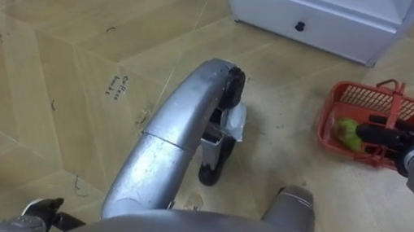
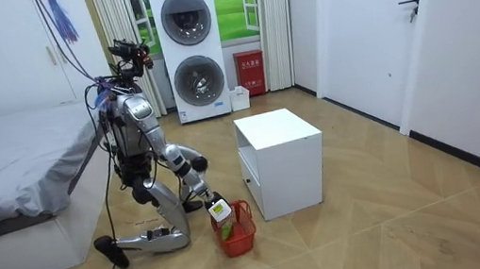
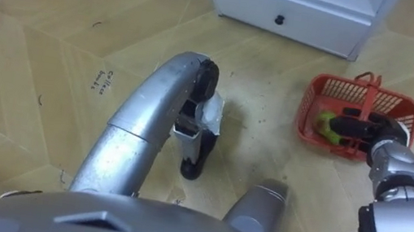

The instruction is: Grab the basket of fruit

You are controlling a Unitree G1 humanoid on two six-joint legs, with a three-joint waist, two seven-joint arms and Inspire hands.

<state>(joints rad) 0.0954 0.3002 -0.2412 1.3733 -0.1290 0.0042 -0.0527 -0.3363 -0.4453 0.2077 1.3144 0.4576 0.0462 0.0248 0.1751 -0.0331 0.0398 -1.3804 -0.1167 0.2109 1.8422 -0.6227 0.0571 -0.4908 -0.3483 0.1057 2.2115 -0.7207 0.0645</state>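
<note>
At three o'clock our right hand (image 1: 381, 135) reached into the red rectangular lattice-plastic basket (image 1: 354, 95) (knobbly green fruit (image 1: 345, 132) inside); we couldn't tell its grip.

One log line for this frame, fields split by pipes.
posture: kneeling by white cabinet | right hand: at handle of fruit basket | basket state: on floor, green fruit inside | lift: not yet

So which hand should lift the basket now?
Right. The right hand is over the red basket, at its handle; the left hand sits far off, lower left.
</note>
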